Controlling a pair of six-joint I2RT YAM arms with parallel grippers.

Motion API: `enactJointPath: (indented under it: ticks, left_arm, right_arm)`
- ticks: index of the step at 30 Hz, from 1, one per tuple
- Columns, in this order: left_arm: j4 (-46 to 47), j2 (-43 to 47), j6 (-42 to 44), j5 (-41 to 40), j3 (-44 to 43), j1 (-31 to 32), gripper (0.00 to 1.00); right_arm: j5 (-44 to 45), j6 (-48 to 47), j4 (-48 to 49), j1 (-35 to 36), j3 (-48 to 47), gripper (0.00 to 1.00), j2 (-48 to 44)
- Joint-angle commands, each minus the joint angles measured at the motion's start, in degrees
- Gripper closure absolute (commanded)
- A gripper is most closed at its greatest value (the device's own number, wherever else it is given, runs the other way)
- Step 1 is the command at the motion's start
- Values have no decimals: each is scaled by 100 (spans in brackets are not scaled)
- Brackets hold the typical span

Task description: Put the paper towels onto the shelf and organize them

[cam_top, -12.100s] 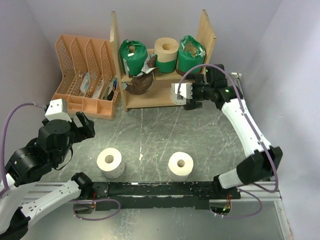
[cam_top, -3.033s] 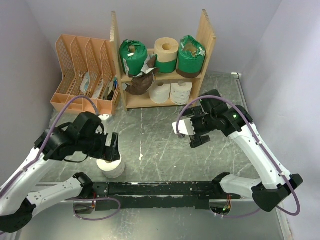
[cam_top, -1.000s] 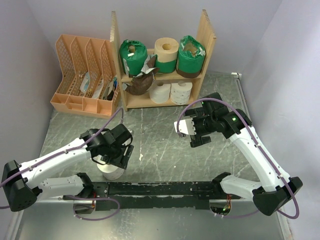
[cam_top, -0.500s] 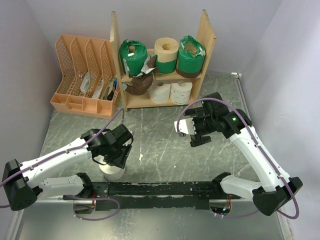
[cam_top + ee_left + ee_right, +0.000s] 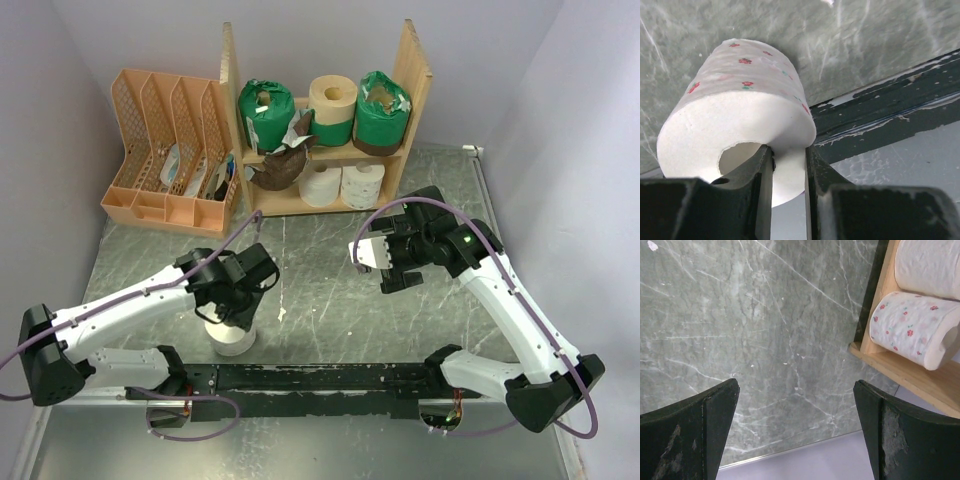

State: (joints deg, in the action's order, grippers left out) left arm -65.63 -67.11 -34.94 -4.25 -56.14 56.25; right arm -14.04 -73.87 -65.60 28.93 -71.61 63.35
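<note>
The floral white paper towel roll [image 5: 747, 75] is standing on end at the near-left of the desk [image 5: 330, 300], well apart from the wooden shelf [image 5: 413, 62]. The left jaws are pinching its wall, one inside the core, so the pick-up is under way; lifting and carrying it to the shelf is probably coming next. The right jaws are hovering wide open, holding nothing. The shelf is carrying six rolls: three showing green wrap above, one brown-wrapped and two white below.
</note>
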Motion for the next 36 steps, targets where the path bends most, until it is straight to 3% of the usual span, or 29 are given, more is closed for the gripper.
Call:
enactJointPath:
  ticks: [1,12,19,30,36]
  left_arm:
    - [-319,-279,193,-260,-893,186,74]
    - [-155,-1478,1182,-188,-2351,361,84]
    - [478,-1802,1808,-294,-2612,160,85]
    - [1617,-2008,3329,635,-2711,-453,86]
    - [1699,-2181,4161,608,-2918,-767,87]
  right_arm:
    - [224,115,156,-42,103,0,-78]
    - [645,180,320,-247,109,0,-131]
    - [864,132,363,-342,187,0,-241]
    - [959,237,355,-574,1,0,-286]
    - [978,233,305,-688,23,0,-384]
